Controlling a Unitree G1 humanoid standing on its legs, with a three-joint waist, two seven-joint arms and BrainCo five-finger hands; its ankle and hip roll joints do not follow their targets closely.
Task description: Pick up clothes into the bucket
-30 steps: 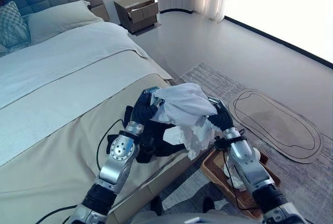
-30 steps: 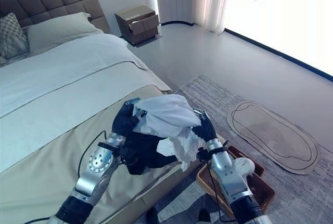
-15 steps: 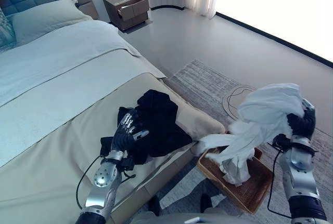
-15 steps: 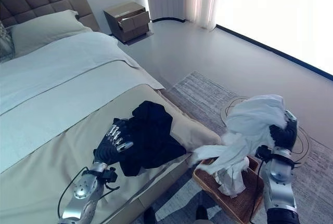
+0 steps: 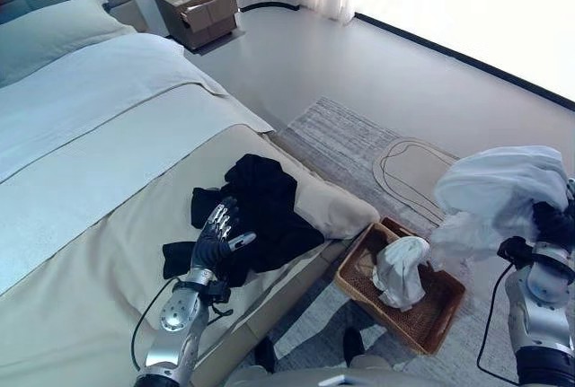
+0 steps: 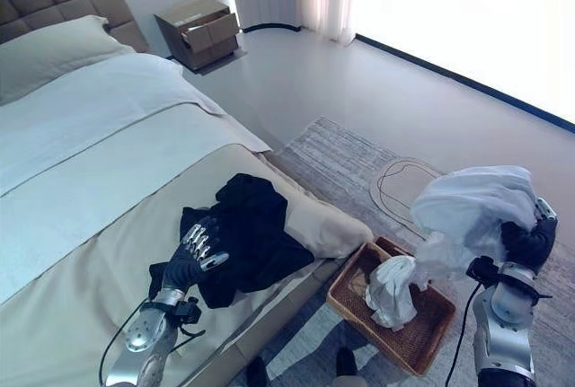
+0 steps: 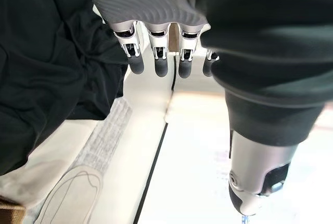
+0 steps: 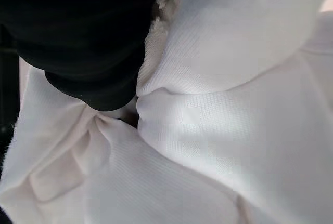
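Beside the bed (image 5: 81, 225), on the rug (image 5: 341, 131), a brown woven basket (image 6: 409, 347) sits with a white garment (image 5: 503, 191) lying in it. Another white cloth is bunched high in the right hand (image 5: 550, 224), whose fingers look clenched into the fabric, off to the basket's far side. The left hand (image 5: 218, 234) hovers with fingers straight over a black garment (image 6: 247, 234) heaped near the mattress edge.

To finish this well, I reckon the right hand should come back over the middle of the basket and sink low before letting go, so the cloth heaps onto the garment already in the basket rather than draping over the rim onto the rug. The black piece waits for its turn.
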